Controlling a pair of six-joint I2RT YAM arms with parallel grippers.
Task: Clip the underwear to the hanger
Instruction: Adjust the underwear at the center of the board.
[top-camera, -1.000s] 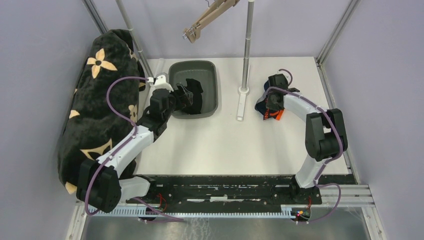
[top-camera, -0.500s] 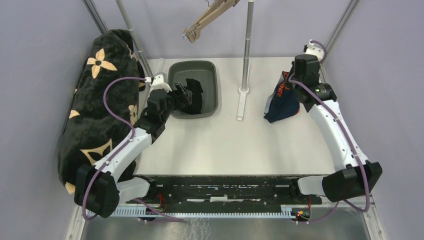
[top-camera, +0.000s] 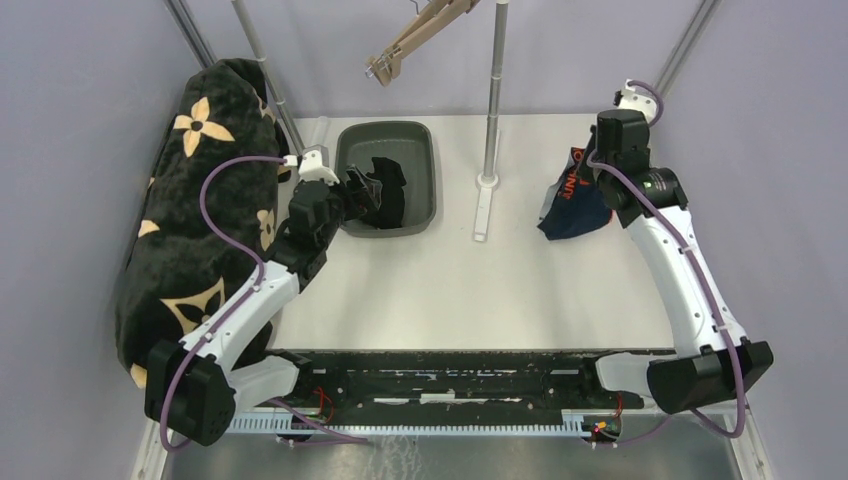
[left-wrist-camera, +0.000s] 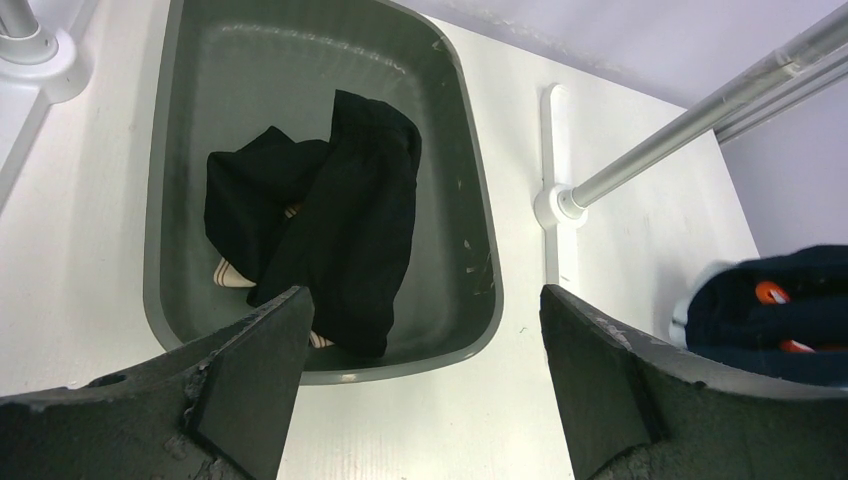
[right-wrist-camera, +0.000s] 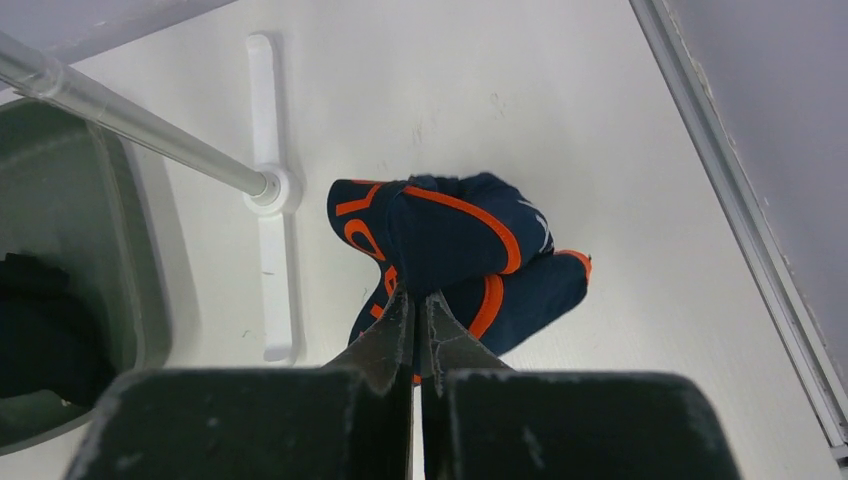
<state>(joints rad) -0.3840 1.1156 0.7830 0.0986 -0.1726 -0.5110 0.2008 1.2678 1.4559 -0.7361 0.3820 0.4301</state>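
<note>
Right end effector (right-wrist-camera: 415, 300) has its fingers pinched together on a fold of the navy underwear (right-wrist-camera: 450, 240), which hangs folded below the tips at the far right of the white counter (top-camera: 450, 290), close to the right frame rail (right-wrist-camera: 740, 220) and just right of the white cross-shaped pole foot (top-camera: 483, 205). Can't tell if its lowest fold touches the counter. The fabric is soft knit with orange trim bands and orange lettering, draped in a folded panel that widens toward the bottom. Left end effector (left-wrist-camera: 422, 300) has its fingers wide apart with nothing between them, hovering over the near rim of the grey basin (left-wrist-camera: 480, 250). Basin is smooth, matte plastic and oval with a rolled lip. Its left side sits near the counter's left edge. Black garments (left-wrist-camera: 350, 220) lie heaped inside, limp cloth with a bit of pale trim showing. Metal pole (top-camera: 492, 90) rises from the foot between basin and underwear, a thin shiny tube. Wooden hanger (top-camera: 415, 35) is up at the top of the overhead view, above the basin's far side, with a tan slatted arm and a clip at its low end, well apart from the underwear. Broad bare counter runs between the two arms, from the basin toward the near edge. Black plush blanket (top-camera: 190, 220) with tan flower print bulks along the left side, fuzzy and crowding the left arm's elbow.
</note>
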